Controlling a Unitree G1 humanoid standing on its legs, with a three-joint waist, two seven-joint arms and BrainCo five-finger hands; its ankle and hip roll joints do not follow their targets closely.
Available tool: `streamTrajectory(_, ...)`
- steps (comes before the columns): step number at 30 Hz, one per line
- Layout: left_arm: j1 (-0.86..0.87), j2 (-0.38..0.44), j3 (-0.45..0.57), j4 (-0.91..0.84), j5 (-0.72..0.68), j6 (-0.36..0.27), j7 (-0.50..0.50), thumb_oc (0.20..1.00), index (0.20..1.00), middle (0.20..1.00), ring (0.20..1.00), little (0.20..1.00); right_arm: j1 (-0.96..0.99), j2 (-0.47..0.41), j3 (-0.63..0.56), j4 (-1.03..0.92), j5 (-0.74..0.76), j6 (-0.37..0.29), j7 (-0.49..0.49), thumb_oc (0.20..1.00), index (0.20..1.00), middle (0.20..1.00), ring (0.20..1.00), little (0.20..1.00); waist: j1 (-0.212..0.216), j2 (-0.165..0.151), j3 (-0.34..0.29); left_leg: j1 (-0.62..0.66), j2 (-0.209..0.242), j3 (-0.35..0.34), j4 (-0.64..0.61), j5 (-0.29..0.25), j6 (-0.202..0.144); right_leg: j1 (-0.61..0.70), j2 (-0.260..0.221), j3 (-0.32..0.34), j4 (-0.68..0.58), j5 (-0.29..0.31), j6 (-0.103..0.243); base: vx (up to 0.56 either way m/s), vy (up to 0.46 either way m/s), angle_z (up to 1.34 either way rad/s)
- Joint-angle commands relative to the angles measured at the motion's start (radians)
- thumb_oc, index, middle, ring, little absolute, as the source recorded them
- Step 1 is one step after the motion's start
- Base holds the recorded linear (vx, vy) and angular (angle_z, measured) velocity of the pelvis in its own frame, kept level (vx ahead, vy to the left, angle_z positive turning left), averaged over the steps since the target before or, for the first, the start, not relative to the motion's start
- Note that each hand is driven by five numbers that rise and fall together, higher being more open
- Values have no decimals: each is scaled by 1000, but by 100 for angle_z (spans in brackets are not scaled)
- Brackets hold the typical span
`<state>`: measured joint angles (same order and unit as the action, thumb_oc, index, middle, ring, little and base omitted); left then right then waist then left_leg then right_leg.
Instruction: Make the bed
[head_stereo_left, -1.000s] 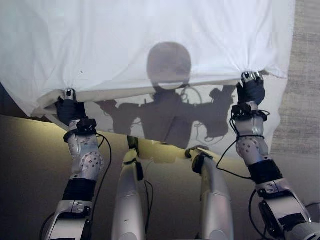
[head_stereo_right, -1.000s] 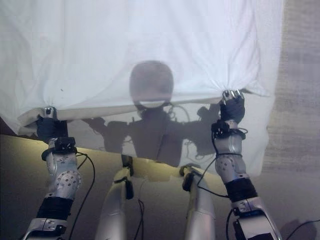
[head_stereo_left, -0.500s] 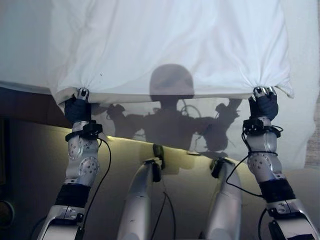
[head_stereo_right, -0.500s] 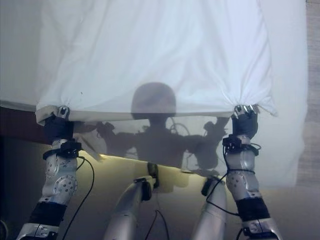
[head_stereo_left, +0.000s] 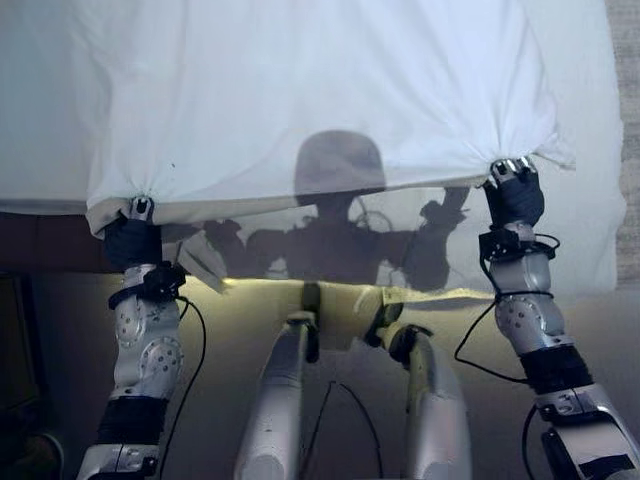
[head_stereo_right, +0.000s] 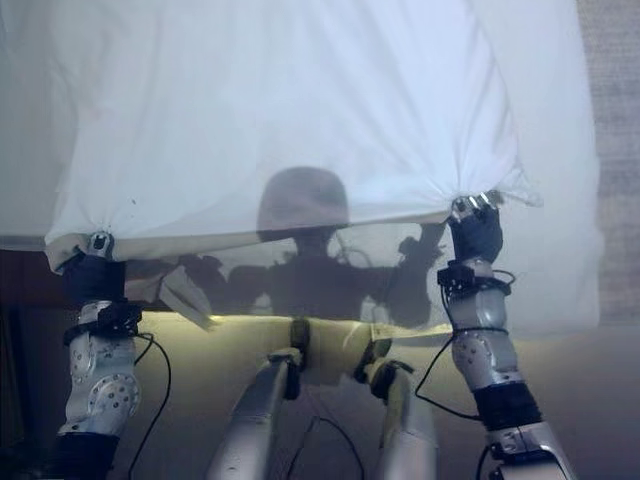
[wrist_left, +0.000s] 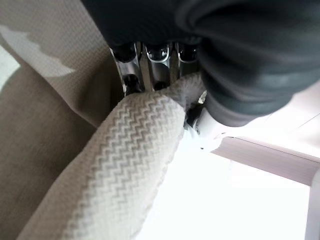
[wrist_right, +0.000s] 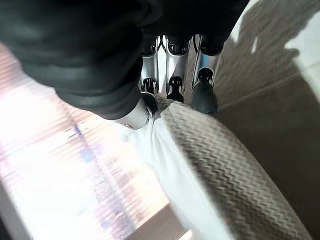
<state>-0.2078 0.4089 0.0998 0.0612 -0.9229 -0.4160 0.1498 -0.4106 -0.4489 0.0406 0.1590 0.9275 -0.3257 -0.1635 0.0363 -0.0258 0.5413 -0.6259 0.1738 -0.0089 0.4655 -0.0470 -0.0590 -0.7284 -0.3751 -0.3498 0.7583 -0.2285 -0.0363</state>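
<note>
Left robot hand (head_stereo_left: 133, 238) closed tight, fingers (wrist_left: 150, 70) curled round a bunched near corner of the white blanket (head_stereo_left: 320, 90). Right robot hand (head_stereo_left: 515, 195) likewise clenched, fingers (wrist_right: 172, 75) pinching the other near corner, cloth gathered into a roll past the dark tips. Both raised at about the same height, well apart, with the blanket's near edge stretched taut between them.

Blanket spread out over the bed (head_stereo_left: 590, 230), reaching away from the robot, near edge running left to right. Ribbed, zigzag weave visible up close on the gripped folds. White cloth hanging below the held edge. Dark floor (head_stereo_left: 60, 330) beneath on the left, lit in a yellowish strip under the bed.
</note>
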Motion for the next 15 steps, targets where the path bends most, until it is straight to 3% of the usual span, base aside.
streamTrajectory(1, 81, 49, 153, -97, 7, -79, 15, 200, 200, 200, 200, 200, 168, -76, -159, -57, 4, -58, -38, 200, 200, 200, 200, 200, -35, 49, -21, 90, 33, 3, -90, -13, -38, -4, -59, 91, -145, 182, 172, -22, 554, 34)
streamTrajectory(3, 80, 50, 151, -110, 3, -76, 7, 200, 200, 200, 200, 200, 188, -66, -170, -68, 9, -52, -36, 200, 200, 200, 200, 200, -40, 43, -21, 135, 24, 4, -165, -8, -47, -11, -73, 117, -156, 214, 194, -69, 430, 55)
streamTrajectory(4, 71, 53, 123, -113, 23, -69, 5, 200, 200, 200, 200, 200, 213, -80, -189, -88, -17, -47, -39, 200, 200, 200, 200, 200, -51, 46, -21, 103, -58, 16, -113, -56, -34, -8, -137, 161, -197, 297, 231, -125, 483, 35)
streamTrajectory(5, 68, 52, 120, -113, 27, -69, 9, 200, 200, 200, 200, 200, 216, -79, -192, -92, -19, -46, -41, 200, 200, 200, 200, 200, -51, 44, -21, 95, -65, 17, -101, -61, -29, -13, -144, 165, -197, 302, 236, -120, 540, 39)
streamTrajectory(6, 53, 49, 93, -123, 41, -53, -17, 200, 200, 200, 200, 200, 245, -79, -215, -99, -35, -41, -40, 200, 200, 200, 200, 200, -71, 48, -21, 59, -106, 46, -8, -103, -29, 12, -193, 188, -233, 329, 242, -34, 253, 32)
streamTrajectory(7, 53, 49, 93, -123, 41, -53, -17, 200, 200, 200, 200, 200, 245, -79, -215, -99, -35, -41, -40, 200, 200, 200, 200, 200, -71, 48, -21, 59, -106, 46, -8, -103, -29, 12, -193, 188, -233, 329, 242, -29, 362, 38)
streamTrajectory(9, 63, 67, 80, -129, 66, -51, -45, 200, 200, 200, 200, 200, 236, -71, -233, -89, -73, -31, -56, 200, 200, 200, 200, 200, -80, 59, -21, 59, -164, 64, 26, -150, -6, 72, -247, 176, -349, 433, 273, -16, 372, 38)
streamTrajectory(10, 63, 66, 80, -130, 66, -50, -45, 200, 200, 200, 200, 200, 236, -71, -233, -89, -75, -31, -57, 200, 200, 200, 200, 200, -82, 60, -21, 59, -166, 63, 26, -150, -4, 77, -248, 172, -356, 439, 273, -72, 514, 24)
streamTrajectory(11, 57, 71, 89, -127, 64, -50, -34, 200, 200, 200, 200, 200, 231, -43, -233, -97, -74, -36, -54, 200, 200, 200, 200, 200, -73, 67, -21, 65, -179, 99, 28, -151, 25, 100, -249, 86, -300, 412, 270, -55, 277, 6)
streamTrajectory(12, 57, 71, 89, -127, 64, -50, -34, 200, 200, 200, 200, 200, 231, -43, -233, -98, -74, -36, -54, 200, 200, 200, 200, 200, -73, 68, -21, 64, -179, 98, 28, -152, 25, 101, -249, 84, -299, 411, 270, -208, 552, -17)
streamTrajectory(13, 45, 70, 93, -137, 62, -50, -29, 200, 200, 200, 200, 200, 217, -20, -212, -94, -70, -37, -47, 200, 200, 200, 200, 200, -62, 69, -21, 70, -190, 142, 8, -130, 46, 132, -191, 23, -206, 341, 261, -145, 266, -25)
streamTrajectory(14, 47, 71, 94, -137, 62, -49, -29, 200, 200, 200, 200, 200, 217, -18, -211, -93, -70, -38, -46, 200, 200, 200, 200, 200, -62, 67, -21, 72, -188, 140, 8, -133, 43, 132, -191, 21, -199, 331, 259, -222, 465, -41)
streamTrajectory(15, 50, 75, 109, -138, 60, -47, -26, 200, 200, 200, 200, 200, 207, -5, -192, -82, -66, -35, -28, 200, 200, 200, 200, 200, -42, 61, -21, 117, -192, 179, -72, -100, 52, 147, -97, -42, -148, 254, 238, -99, 267, -36)
